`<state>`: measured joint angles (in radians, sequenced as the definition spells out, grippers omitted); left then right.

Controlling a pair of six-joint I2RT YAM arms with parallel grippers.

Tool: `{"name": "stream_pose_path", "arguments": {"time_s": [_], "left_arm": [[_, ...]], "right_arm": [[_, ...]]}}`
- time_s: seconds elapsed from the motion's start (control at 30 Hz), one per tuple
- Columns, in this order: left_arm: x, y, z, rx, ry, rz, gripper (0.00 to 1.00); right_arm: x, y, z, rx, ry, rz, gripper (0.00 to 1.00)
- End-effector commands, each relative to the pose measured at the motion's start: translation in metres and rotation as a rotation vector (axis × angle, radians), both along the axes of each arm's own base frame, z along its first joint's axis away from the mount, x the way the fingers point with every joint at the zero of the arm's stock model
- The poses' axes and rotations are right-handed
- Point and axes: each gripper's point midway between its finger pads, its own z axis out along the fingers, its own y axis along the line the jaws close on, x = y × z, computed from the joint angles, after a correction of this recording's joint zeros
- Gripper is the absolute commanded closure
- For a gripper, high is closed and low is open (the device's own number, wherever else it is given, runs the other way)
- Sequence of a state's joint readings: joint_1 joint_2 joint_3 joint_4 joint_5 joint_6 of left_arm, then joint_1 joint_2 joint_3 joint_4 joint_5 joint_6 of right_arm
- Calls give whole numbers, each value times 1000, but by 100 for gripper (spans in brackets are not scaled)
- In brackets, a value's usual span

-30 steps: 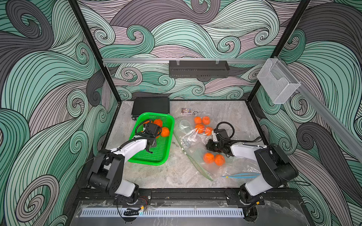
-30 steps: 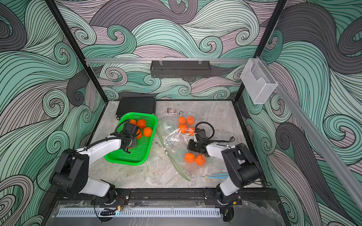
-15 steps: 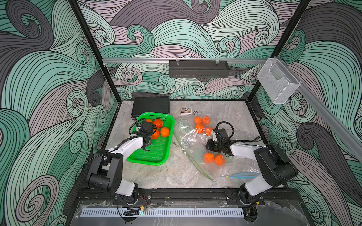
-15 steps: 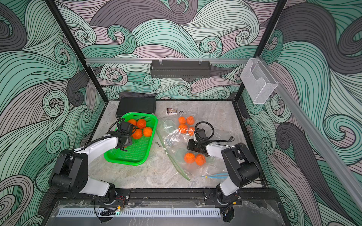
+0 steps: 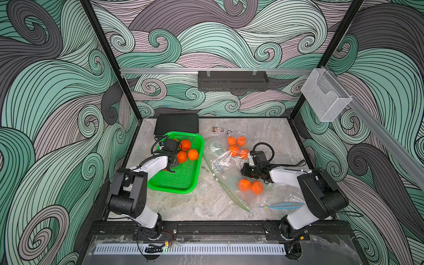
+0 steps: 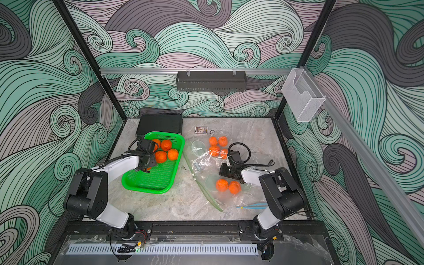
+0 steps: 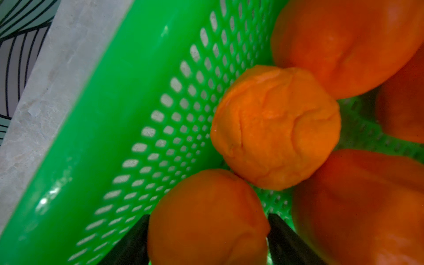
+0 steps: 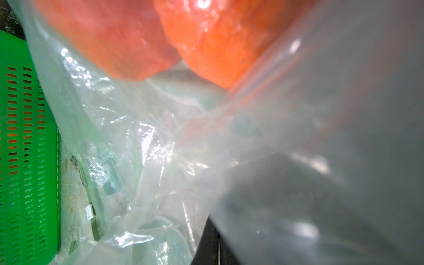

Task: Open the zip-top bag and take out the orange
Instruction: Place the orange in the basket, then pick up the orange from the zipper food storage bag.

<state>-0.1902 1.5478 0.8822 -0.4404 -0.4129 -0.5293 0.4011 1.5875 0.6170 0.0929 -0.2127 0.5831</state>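
You'll see the basket (image 7: 110, 128) as glossy green plastic, moulded smooth and perforated. The oranges (image 7: 275, 128) look matt and creased (more like dough than peel). The zip-top bag (image 8: 142, 149) is clear, crinkled film with sharp glints. The worktop (image 5: 206, 202) looks like smooth, grey-veined stone with little shine.

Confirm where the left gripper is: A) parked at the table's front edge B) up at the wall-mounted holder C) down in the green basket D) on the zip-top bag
C: in a top view the left gripper reaches down into the green basket, and the left wrist view shows an orange between its fingers on the basket's mesh.
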Motion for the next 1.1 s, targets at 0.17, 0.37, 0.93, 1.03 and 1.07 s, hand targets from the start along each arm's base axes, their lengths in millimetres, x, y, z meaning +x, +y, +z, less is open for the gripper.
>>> {"name": "stream_pose_path", "arguments": {"time_s": [0.17, 0.37, 0.93, 1.03, 1.07], "left_arm": [[-2, 1, 44, -37, -97, 25, 14], [-12, -30, 102, -212, -249, -126, 21], [-177, -296, 88, -759, -151, -1180, 75], [-189, -320, 78, -757, -139, -1254, 77], [-188, -325, 74, -748, -137, -1254, 78]], "right_arm": [[-30, -21, -32, -111, 135, -20, 92], [-31, -21, -31, -112, 131, -19, 92], [-30, -26, -26, -123, 96, -35, 92], [-31, -26, -28, -124, 101, -32, 92], [-30, -26, -28, -124, 100, -33, 92]]}}
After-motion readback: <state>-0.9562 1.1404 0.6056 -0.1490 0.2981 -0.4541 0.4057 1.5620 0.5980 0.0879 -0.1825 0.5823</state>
